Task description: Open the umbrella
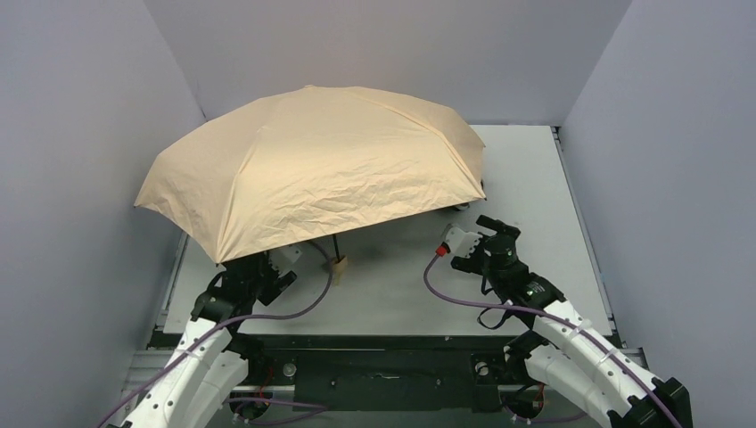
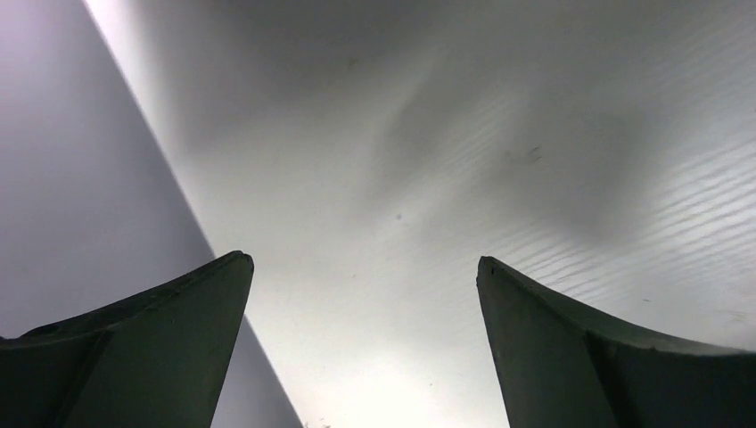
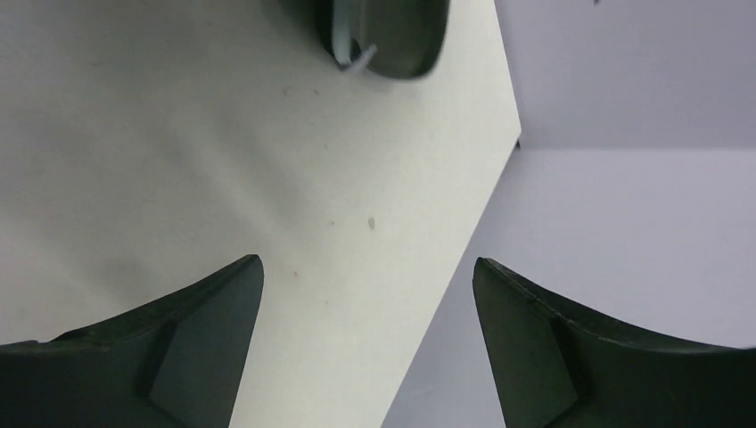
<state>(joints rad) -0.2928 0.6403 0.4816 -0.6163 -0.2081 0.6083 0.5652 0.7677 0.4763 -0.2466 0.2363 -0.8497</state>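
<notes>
- Umbrella [image 1: 312, 169] is open. Its wrinkled tan-peach canopy is spread wide over the far-left part of the counter [image 1: 535, 178], and its left side overhangs the counter's left edge.
- A thin black shaft [image 1: 334, 250] slants down from under the canopy's near edge to a small tan handle [image 1: 338, 262]. The handle rests on the counter.
- Left end effector [image 2: 361, 259]: jaws spread wide with nothing between them. Its wrist view shows only a pale bare surface beyond the fingers.
- From above, the left end effector sits near-left, partly tucked under the canopy's near edge. It is just left of the handle and apart from it.
- Right end effector [image 3: 367, 259]: jaws wide apart, holding nothing. It is low over the counter, right of the umbrella and near the canopy's right edge, not touching the fabric.
- Right wrist view: a dark rounded shape [image 3: 383, 36] at the top edge; cannot tell what it is.
- A purple cable [image 1: 308, 299] loops across the near counter from the left arm.
</notes>
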